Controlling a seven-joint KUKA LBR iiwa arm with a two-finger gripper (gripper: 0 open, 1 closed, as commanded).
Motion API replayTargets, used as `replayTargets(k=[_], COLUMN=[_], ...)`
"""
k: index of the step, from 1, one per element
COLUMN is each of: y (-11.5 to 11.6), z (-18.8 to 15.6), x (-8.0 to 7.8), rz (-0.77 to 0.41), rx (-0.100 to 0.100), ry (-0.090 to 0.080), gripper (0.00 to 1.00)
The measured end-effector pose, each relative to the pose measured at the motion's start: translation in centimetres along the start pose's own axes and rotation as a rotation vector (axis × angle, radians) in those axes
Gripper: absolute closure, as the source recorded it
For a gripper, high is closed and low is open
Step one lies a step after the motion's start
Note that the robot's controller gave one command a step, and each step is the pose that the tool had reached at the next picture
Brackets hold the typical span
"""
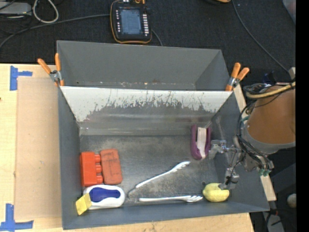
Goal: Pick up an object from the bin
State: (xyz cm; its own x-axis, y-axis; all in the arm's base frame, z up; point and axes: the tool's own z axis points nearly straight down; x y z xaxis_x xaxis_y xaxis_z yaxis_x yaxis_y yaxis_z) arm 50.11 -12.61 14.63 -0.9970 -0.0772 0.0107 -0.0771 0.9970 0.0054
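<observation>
Gripper (230, 180) low in the front-right corner of the grey metal bin (145, 146), just beside a lumpy yellow lemon-shaped toy (216, 193).
I cannot tell its opening or any hold. White plastic tongs (166, 185) lie just left of the toy, and a purple-and-white plastic piece (200, 141) sits behind.

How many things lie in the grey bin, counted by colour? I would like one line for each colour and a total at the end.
Orange block: 1
Red-brown block: 1
White tongs: 1
Yellow lump: 1
Purple and white thing: 1
White and blue thing with a yellow end: 1
Total: 6
</observation>
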Motion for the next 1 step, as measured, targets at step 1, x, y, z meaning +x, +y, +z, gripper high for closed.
replayTargets(k=[1], y=[1.27], z=[-0.35], x=[0.57], rz=[0.125], rx=[0.004], ry=[-0.015], gripper=[0.00])
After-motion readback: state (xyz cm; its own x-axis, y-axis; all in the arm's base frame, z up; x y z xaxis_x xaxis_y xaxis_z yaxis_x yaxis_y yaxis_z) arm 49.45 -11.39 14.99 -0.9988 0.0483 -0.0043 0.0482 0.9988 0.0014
